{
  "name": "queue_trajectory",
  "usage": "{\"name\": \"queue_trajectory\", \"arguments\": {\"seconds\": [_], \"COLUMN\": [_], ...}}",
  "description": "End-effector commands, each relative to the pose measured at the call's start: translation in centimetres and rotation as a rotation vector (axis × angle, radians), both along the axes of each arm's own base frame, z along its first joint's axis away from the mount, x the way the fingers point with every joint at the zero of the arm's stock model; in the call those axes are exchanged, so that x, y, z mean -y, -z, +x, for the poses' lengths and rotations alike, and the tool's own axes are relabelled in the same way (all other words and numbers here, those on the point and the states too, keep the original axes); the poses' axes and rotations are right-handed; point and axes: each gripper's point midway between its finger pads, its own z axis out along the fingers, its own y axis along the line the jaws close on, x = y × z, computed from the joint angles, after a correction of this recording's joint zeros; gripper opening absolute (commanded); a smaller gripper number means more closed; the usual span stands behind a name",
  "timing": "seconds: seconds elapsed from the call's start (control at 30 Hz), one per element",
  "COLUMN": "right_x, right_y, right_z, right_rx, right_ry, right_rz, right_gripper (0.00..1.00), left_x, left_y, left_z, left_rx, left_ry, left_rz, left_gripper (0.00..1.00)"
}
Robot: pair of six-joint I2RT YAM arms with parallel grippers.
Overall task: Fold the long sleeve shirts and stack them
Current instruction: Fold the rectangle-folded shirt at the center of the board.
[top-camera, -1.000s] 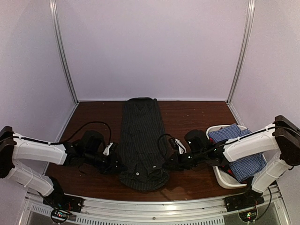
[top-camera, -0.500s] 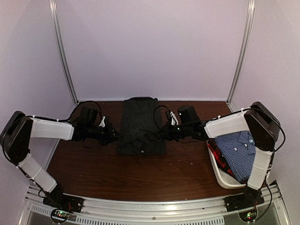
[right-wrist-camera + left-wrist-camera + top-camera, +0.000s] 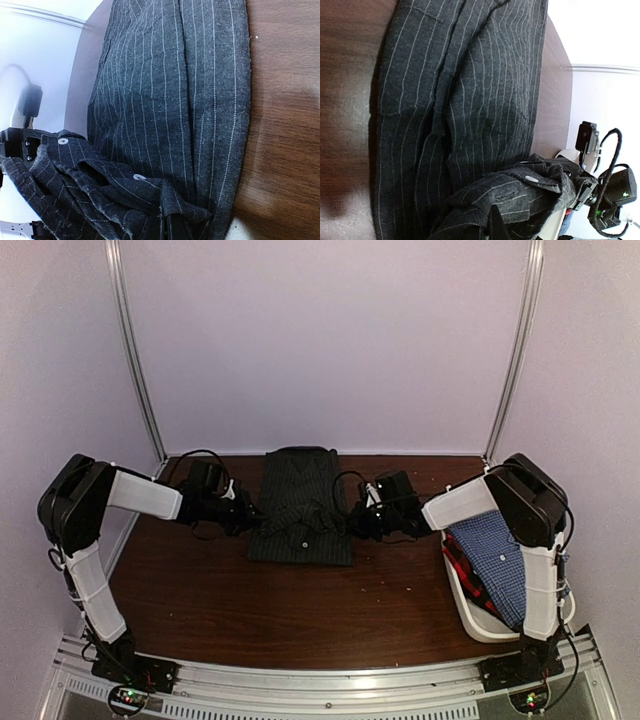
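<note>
Here the black pinstripe shirt (image 3: pixel 300 502) lies on the table (image 3: pixel 200 590) toward 12 o'clock, midway through a lengthwise fold. The left gripper (image 3: pixel 247 520), at 9 o'clock of the garment, and the right gripper (image 3: pixel 358 521), at 3 o'clock, each have their fingers pinched narrow on 1 side of the buttoned end. They hold it raised above the lower layer. Paired grips at opposite edges probably keep that end level and taut so that it lands square. Both wrist views show bunched cloth with white buttons (image 3: pixel 139 177) hanging at the fingers over flat pinstripe fabric. The blue check shirt (image 3: pixel 500 560) and the red-and-dark shirt (image 3: pixel 460 565) lie in the white tub (image 3: pixel 478 628) at 4 o'clock, apparently awaiting their turn. Compared with 1 second before, the shirt no longer stretches from 12 to 6 o'clock. Its near end is now carried toward 12 o'clock, its footprint is roughly halved, and both arms reach farther out.
</note>
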Motion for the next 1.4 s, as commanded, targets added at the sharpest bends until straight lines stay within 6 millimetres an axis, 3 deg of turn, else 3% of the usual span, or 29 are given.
{"name": "queue_trajectory", "arguments": {"seconds": [0.0, 0.33, 0.6, 0.67, 0.8, 0.9, 1.0, 1.2, 1.37], "right_x": [0.4, 0.1, 0.7, 1.1, 2.3, 3.5, 4.4, 4.2, 1.5], "right_y": [-2.6, -3.5, -2.2, -2.1, -2.8, -4.1, -5.4, -7.5, -7.8], "right_z": [1.8, 3.6, 5.0, 5.5, 6.3, 7.2, 7.3, 5.6, 2.8], "right_rx": [0.071, 0.105, 0.093, 0.096, 0.113, 0.146, 0.17, 0.215, 0.251], "right_ry": [0.037, 0.031, 0.035, 0.036, 0.034, 0.045, 0.048, 0.028, -0.06], "right_rz": [0.009, -0.025, -0.061, -0.071, -0.117, -0.154, -0.192, -0.215, -0.228], "right_gripper": [0.0, 0.0, 0.04, 0.13, 0.4, 0.56, 0.61, 0.55, 0.42], "left_x": [-0.1, -1.1, -1.0, -1.0, -1.4, -2.1, -2.8, -3.3, -3.2], "left_y": [-3.0, -3.4, -2.3, -2.2, -2.8, -3.4, -4.4, -6.0, -5.3], "left_z": [2.1, 1.8, 2.6, 3.0, 3.6, 3.9, 4.1, 3.5, 1.3], "left_rx": [0.108, 0.116, 0.112, 0.122, 0.154, 0.181, 0.218, 0.265, 0.251], "left_ry": [-0.015, -0.055, -0.051, -0.048, -0.048, -0.046, -0.044, -0.026, 0.013], "left_rz": [-0.003, 0.023, 0.034, 0.048, 0.072, 0.102, 0.136, 0.175, 0.194], "left_gripper": [0.0, 0.0, 0.0, 0.17, 0.5, 0.61, 0.7, 0.69, 0.54]}}
